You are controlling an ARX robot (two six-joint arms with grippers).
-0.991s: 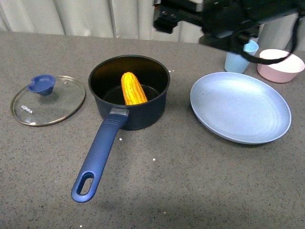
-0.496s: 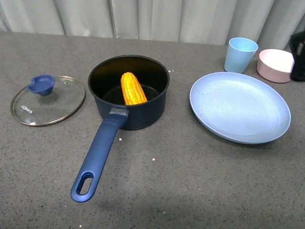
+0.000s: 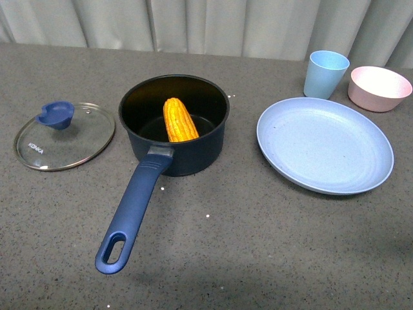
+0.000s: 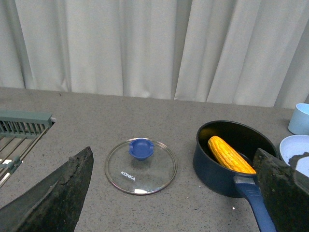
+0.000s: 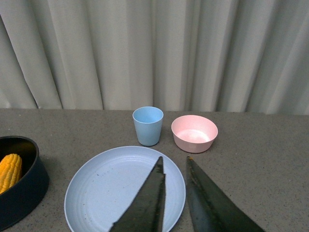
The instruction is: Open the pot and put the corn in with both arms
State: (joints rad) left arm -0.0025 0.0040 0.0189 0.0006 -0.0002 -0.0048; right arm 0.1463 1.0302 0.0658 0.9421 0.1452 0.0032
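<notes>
The dark navy pot (image 3: 193,155) stands open in the middle of the table, its long blue handle (image 3: 132,210) pointing toward me. The corn (image 3: 180,120) lies inside it, leaning on the far wall. The glass lid (image 3: 64,137) with a blue knob lies flat to the pot's left. Neither arm shows in the front view. My left gripper (image 4: 174,152) is open and empty, held back from the lid (image 4: 141,166) and the pot (image 4: 217,169). My right gripper (image 5: 174,159) is shut and empty in front of the plate (image 5: 106,188).
A pale blue plate (image 3: 326,145) lies right of the pot. A blue cup (image 3: 326,73) and a pink bowl (image 3: 379,88) stand behind it. Curtains close off the back. A grey-green rack (image 4: 19,130) sits beyond the lid in the left wrist view.
The right arm hung over the back right of the table a second ago and has drawn out of the front view. Pot, corn and lid have not moved.
</notes>
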